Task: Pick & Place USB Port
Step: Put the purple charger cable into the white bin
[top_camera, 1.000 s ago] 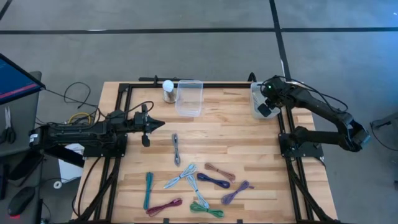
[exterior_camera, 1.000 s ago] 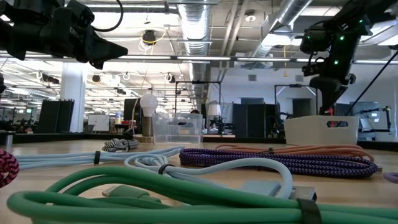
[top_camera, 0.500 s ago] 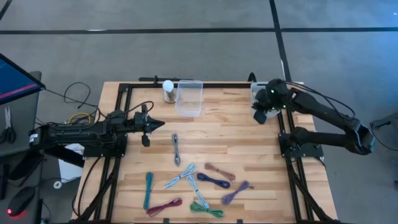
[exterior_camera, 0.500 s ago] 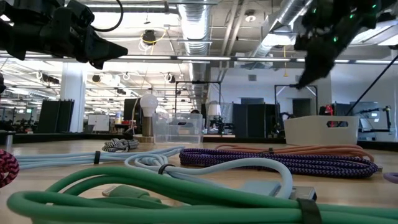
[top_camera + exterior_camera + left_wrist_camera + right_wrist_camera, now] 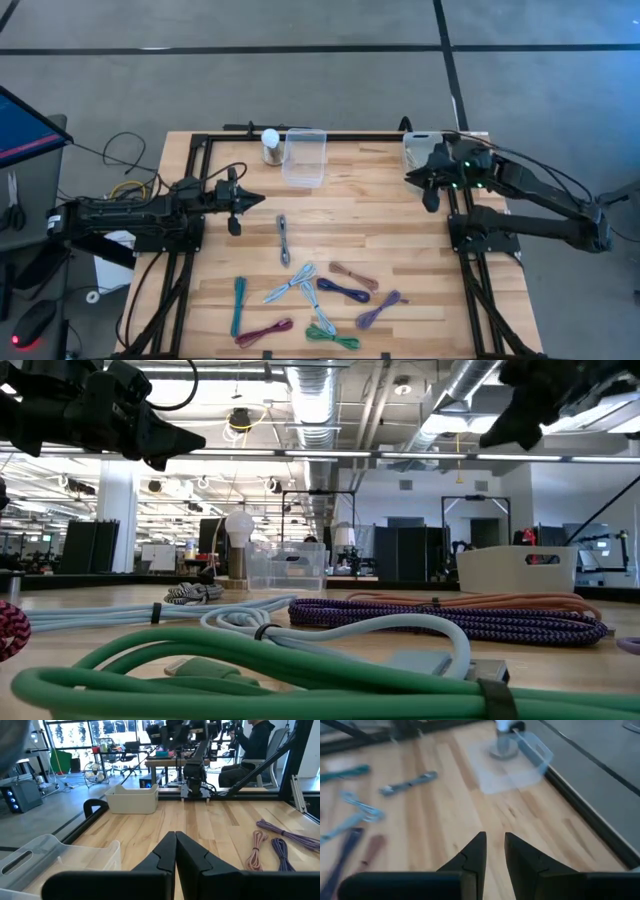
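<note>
High view shows the right end effector [image 5: 432, 193], slightly parted and empty, beside the white bin [image 5: 418, 150], while bundled USB cables [image 5: 310, 300] await pickup on the worktop [image 5: 380, 230]; left end effector [image 5: 240, 200] hangs closed.

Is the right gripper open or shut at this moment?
Open, and empty. In the right wrist view the right gripper shows a clear gap between its two dark fingers, with bare wooden table visible through it.

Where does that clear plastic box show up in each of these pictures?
High view: clear plastic box at the table's far edge, beside the bulb.
Low view: centre, mid-distance, right of the bulb.
Left wrist view: bottom left corner.
Right wrist view: top centre.
Shared landmark: the bulb.
</note>
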You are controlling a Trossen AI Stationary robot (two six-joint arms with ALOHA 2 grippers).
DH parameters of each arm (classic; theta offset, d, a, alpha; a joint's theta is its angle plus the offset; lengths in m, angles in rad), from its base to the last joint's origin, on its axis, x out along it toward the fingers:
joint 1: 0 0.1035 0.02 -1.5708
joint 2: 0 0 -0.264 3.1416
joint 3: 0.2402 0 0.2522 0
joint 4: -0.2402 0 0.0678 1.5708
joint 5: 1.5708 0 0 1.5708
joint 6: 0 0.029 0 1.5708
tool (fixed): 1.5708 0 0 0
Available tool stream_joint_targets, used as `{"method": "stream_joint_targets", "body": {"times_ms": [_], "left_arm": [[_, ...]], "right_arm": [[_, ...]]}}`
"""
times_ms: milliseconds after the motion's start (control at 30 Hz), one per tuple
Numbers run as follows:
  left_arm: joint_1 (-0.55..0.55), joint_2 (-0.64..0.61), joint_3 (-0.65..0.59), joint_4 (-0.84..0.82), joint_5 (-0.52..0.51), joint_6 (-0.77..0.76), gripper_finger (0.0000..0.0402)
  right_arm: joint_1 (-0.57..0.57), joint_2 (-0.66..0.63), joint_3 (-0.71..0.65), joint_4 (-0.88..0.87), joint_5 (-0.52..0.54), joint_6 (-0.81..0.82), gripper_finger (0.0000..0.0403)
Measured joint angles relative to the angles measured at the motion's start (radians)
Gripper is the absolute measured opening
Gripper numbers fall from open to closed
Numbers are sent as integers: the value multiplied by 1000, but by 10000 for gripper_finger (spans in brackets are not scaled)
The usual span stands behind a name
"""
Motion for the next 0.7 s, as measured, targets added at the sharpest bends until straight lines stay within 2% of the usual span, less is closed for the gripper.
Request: {"method": "stream_joint_targets", "body": {"times_ms": [333,533,700], "left_arm": [[0,0,0,0,0,0,10],[0,0,0,1,0,0,9],[0,0,0,4,0,0,9]], "right_arm": [[227,-52,0,1,-1,159,63],[332,-11,0,2,-2,199,63],[369,36,0,4,-1,195,63]]}}
